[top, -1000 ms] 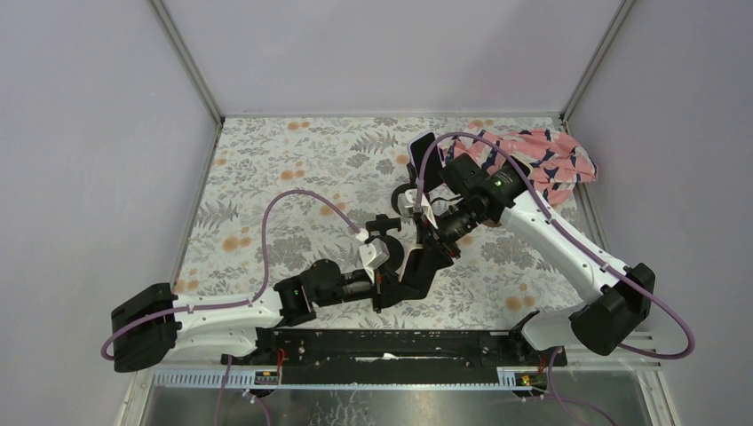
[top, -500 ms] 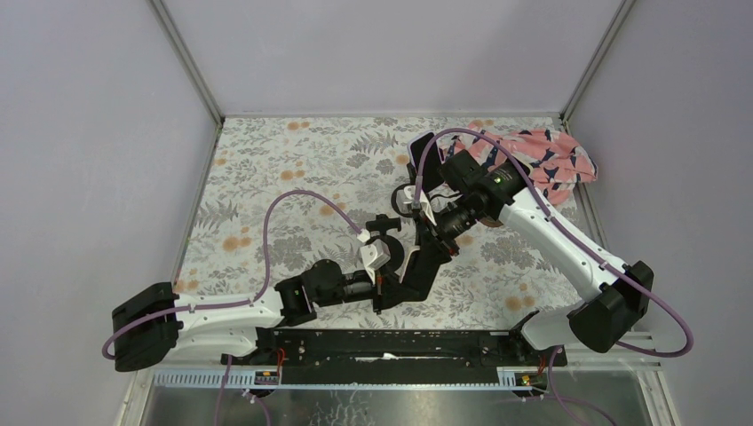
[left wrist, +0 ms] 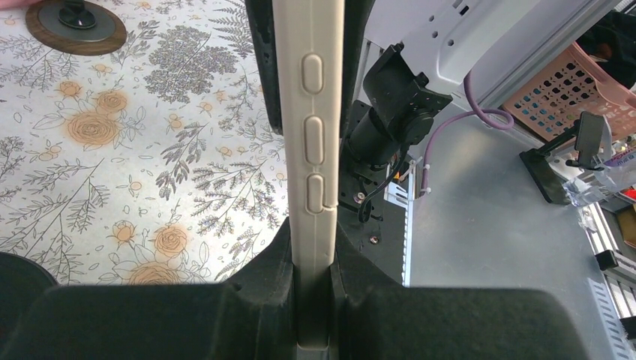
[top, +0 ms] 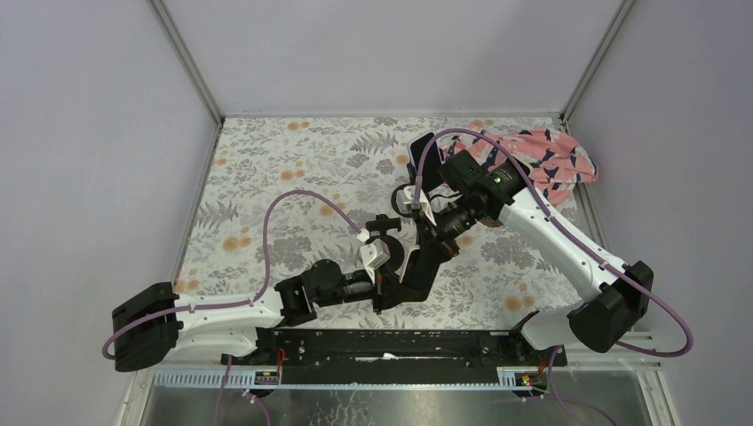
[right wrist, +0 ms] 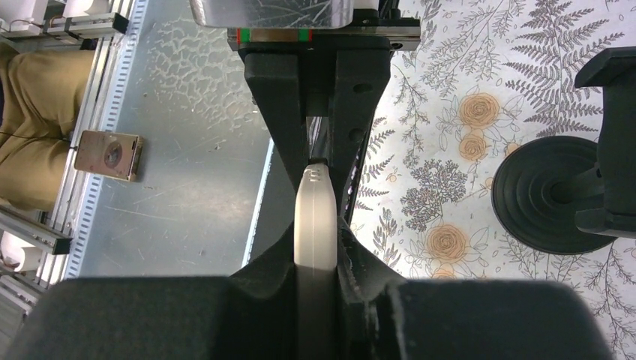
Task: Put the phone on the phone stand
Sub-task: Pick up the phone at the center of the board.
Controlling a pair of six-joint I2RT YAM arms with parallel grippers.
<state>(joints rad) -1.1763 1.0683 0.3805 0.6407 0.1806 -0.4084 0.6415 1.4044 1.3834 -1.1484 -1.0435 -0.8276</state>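
So the slim cream-edged phone [left wrist: 311, 112] is up in the air, edge-on in both wrist views, with three oval side buttons [left wrist: 313, 140] in a row down its cream edge. From above it reads as a dark slab slanting over the near-middle of the floral-print tabletop [top: 266, 177].

The left gripper [left wrist: 311, 251] is clamped on the phone's lower end, both fingers tight against its flat sides. The right gripper [right wrist: 315, 240] is squeezed onto the other end, where the rounded corner pokes out between its fingers.

The black phone stand with a round base [right wrist: 547, 195] sits on the tabletop just to the left of the phone, not touching it. The black rail [top: 391, 344] along the near edge is close under the phone. A pink patterned cloth [top: 546, 164] fills the far-right corner. The far-left part of the tabletop is bare print.
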